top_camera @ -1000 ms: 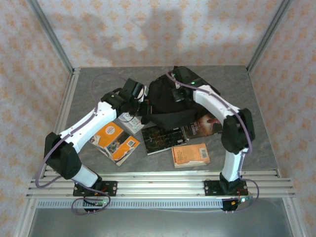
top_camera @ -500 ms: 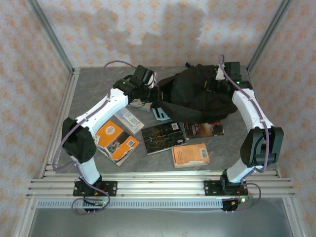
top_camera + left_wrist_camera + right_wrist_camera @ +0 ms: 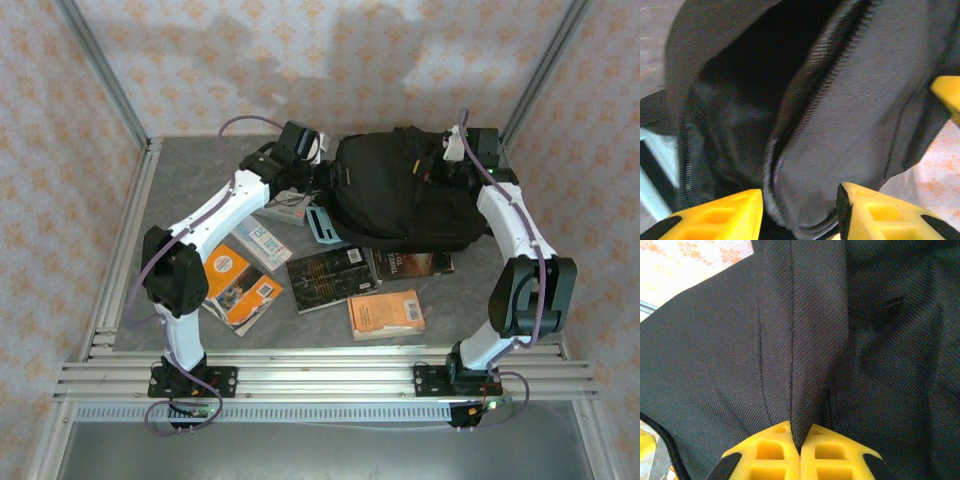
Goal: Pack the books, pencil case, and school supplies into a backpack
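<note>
Backpack [image 3: 400, 195] partly over brown bk [image 3: 422, 264]

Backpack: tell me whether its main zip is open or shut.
Open. In the left wrist view the backpack shows zip teeth parted around a dark interior.

The grey mottled surface [image 3: 180, 190] carries a large black soft fabric backpack [image 3: 400, 195] at its far right. Right against the bag's left edge lies a flat teal calculator [image 3: 322, 222]. A grey rectangular box [image 3: 285, 207] lies farther back and a clear blue-and-white printed packet [image 3: 262, 242] nearer. Toward the near side lie four paperbacks: an orange-and-white picture-cover book [image 3: 238, 288], a black-cover book [image 3: 330, 277], a dark brown book [image 3: 415, 263] partly under the backpack, and a small plain orange book [image 3: 386, 313] nearest the edge.
</note>
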Controlling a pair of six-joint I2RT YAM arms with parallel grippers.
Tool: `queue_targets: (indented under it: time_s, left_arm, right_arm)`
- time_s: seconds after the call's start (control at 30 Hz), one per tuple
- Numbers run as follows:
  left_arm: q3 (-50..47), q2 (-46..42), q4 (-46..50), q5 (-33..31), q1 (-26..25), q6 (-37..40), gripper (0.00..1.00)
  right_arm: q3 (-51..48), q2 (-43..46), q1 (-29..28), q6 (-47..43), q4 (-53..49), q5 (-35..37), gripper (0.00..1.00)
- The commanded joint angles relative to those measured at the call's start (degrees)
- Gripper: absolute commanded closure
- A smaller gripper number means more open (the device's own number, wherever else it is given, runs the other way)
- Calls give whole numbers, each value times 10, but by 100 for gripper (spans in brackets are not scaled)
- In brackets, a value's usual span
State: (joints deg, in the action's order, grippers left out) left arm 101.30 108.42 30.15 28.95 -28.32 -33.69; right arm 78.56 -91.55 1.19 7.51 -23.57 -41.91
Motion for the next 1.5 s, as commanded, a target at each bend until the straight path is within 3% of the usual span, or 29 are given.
queue_targets:
  time_s: [0.0,0.17,0.33,0.43,0.67,0.83,1.1,1.3,1.37,1.47]
  left_arm:
    - [5,31,-90,68,10,-29,56]
    - [-42,-21,-121,27,42,-38,62]
    - [-63,-36,-118,19,87,-54,89]
    - [-57,-8,-113,48,87,-62,98]
    - [-72,2,-144,78,81,-62,100]
    - [-22,47,-115,73,80,-45,100]
    - [53,106,-116,117,65,-40,100]
    - [18,97,-223,192,47,-88,100]
    - [5,97,-264,212,39,-115,100]
    - [3,107,-301,226,22,-147,100]
  right_arm:
    - [1,7,5,1,44,-23,100]
    - [4,7,8,-3,38,-17,100]
    - [4,2,9,-3,41,-24,100]
    - [4,0,9,-1,42,-26,100]
    - [1,7,9,0,44,-29,100]
    - [2,5,9,5,48,-39,100]
    - [1,7,9,11,50,-43,100]
    - [8,3,9,9,37,-19,100]
    - [14,1,9,11,30,-2,91]
    - [25,-1,9,22,13,21,63]
